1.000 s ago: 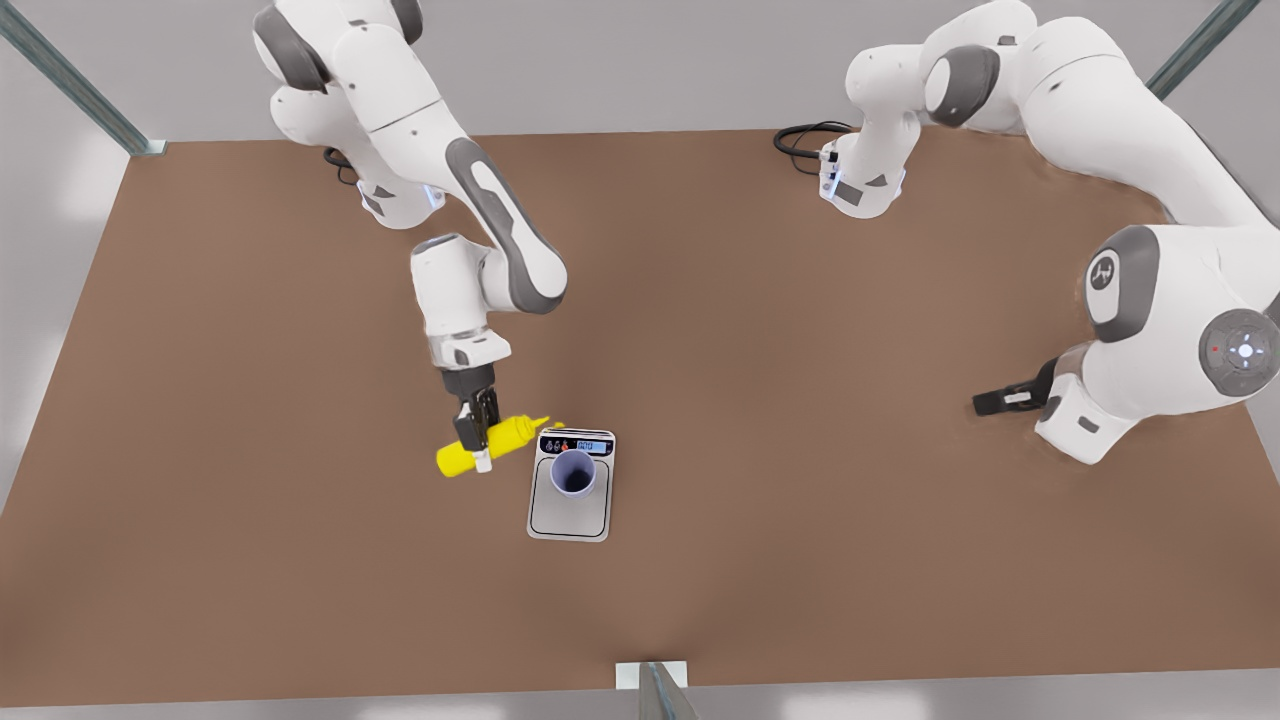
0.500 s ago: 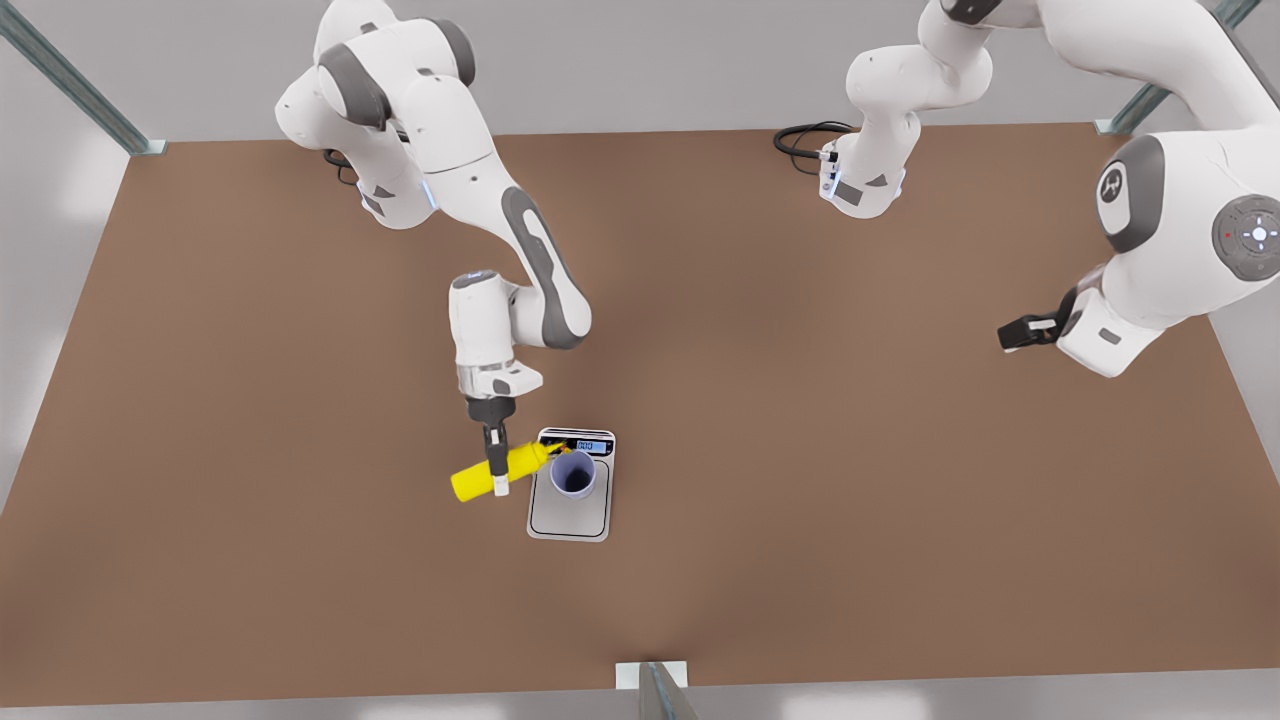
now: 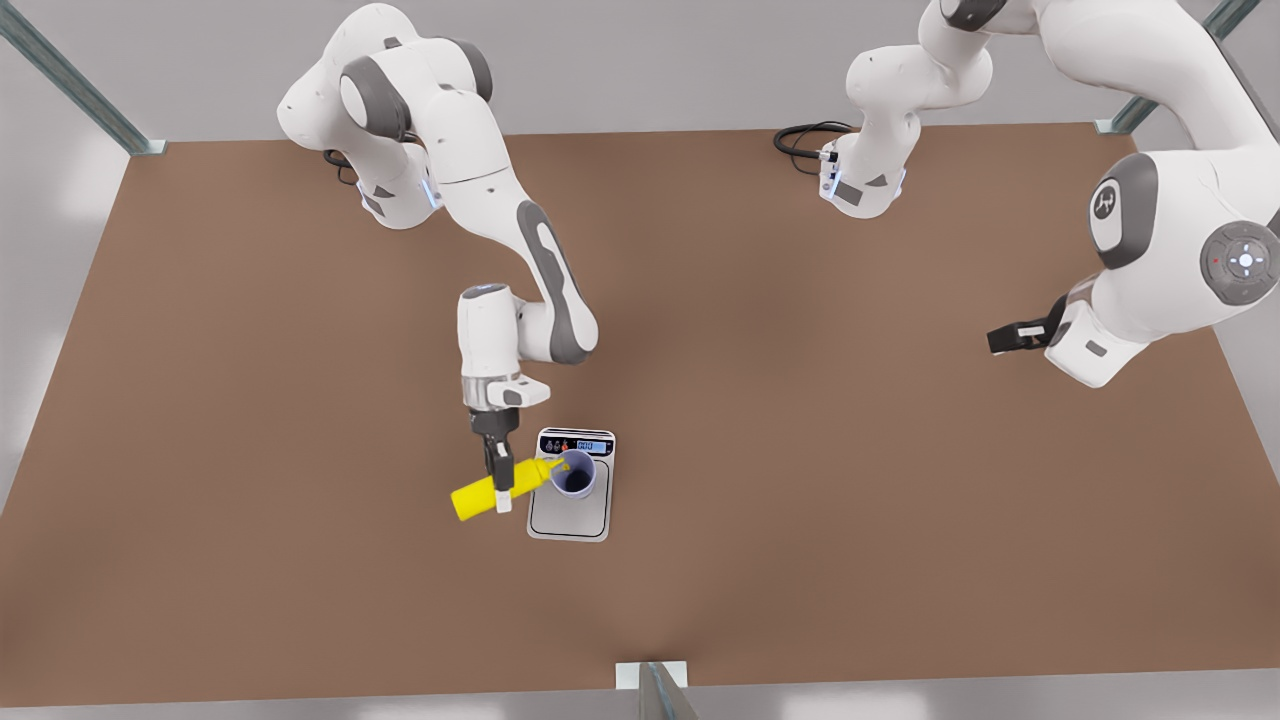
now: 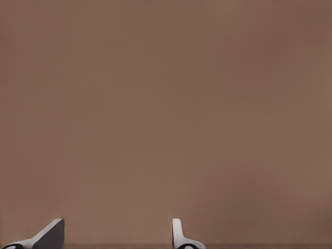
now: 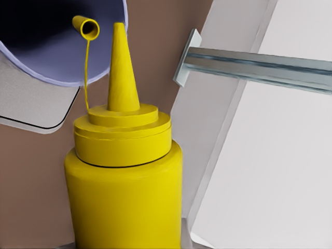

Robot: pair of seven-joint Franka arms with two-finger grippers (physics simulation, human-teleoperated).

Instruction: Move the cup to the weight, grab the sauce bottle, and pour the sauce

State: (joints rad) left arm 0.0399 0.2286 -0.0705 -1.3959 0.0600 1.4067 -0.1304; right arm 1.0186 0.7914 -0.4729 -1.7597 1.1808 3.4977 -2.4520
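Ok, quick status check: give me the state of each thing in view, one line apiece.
sauce bottle: lifted, tipped on its side, nozzle at the cup's rim.
cup: upright on the weight, dark inside.
weight: flat on the table, display lit.
right gripper: shut on the sauce bottle's body.
left gripper: open, holding nothing, waiting above the table at the front view's right.
table: brown, bare around the weight.

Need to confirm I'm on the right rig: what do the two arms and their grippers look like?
Both arms are glossy white with grey joint bands; black cables coil at each base. The right gripper has dark fingers with white tips. The left gripper looks black. The left arm bears a round grey cap with a white centre light.
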